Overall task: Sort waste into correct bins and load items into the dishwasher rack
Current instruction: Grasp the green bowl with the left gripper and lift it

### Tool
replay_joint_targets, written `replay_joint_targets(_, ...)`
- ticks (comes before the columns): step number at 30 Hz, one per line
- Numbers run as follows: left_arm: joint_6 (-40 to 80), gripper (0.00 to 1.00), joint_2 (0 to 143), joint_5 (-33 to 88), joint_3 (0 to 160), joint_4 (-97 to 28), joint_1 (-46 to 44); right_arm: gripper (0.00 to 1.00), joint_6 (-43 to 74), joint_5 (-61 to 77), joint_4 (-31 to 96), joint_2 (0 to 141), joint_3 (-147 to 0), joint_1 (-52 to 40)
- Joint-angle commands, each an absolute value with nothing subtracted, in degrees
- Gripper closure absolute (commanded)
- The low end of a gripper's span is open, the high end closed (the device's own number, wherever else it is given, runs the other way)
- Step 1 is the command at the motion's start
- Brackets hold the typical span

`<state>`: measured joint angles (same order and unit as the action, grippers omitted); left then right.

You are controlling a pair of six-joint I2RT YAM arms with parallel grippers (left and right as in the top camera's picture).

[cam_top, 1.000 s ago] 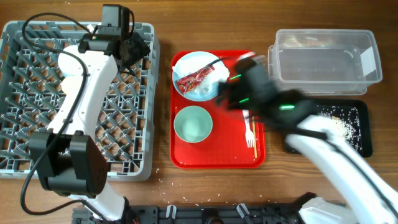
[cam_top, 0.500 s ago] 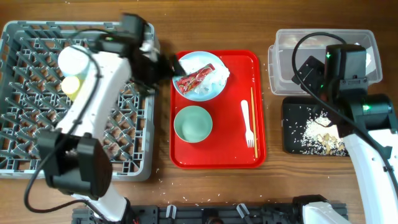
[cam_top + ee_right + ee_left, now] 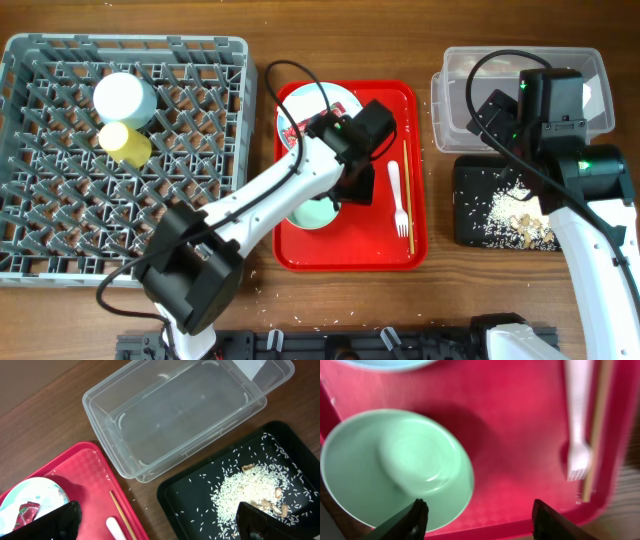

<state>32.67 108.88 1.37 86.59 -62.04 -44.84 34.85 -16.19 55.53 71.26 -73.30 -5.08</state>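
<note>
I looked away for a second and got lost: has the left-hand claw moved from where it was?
Yes. The left gripper has swung rightwards, off the grey rack and over the red tray, where it now hangs by the mint-green bowl.

The flat red serving tray [image 3: 520, 420] has a fine checked texture; the round bowl [image 3: 395, 465] is plain mint green, the plastic fork [image 3: 577, 425] white. Beige-white rice scraps [image 3: 235, 497] speckle the black rectangular tray [image 3: 185, 505], the rectangular plastic tub [image 3: 185, 415] is colourless, the tabletop [image 3: 40, 405] brown wood-grain.
</note>
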Motion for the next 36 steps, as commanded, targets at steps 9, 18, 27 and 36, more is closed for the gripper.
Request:
replay_joint_targets(9,36.53,0.52,110.63,0.1,72.23,-44.77,-45.54,0.0,34.63,-17.54,55.53,71.81,-73.54,-4.86)
replay_joint_targets(18,36.49,0.96,107.77,0.1,74.87,-47.62,-45.52,0.0,34.63,-17.54,55.53,71.81,-73.54,-4.84)
replay_joint_targets(27,36.27,0.96,84.09,0.54,80.49,-55.16,-35.14,0.0,34.63,-17.54,55.55,71.81,-73.54,-4.84)
replay_joint_targets(36,21.78,0.96,76.6,42.19,80.47,-55.96,15.73,0.0,34.61,-17.54,55.55,71.81,-73.54,-4.84)
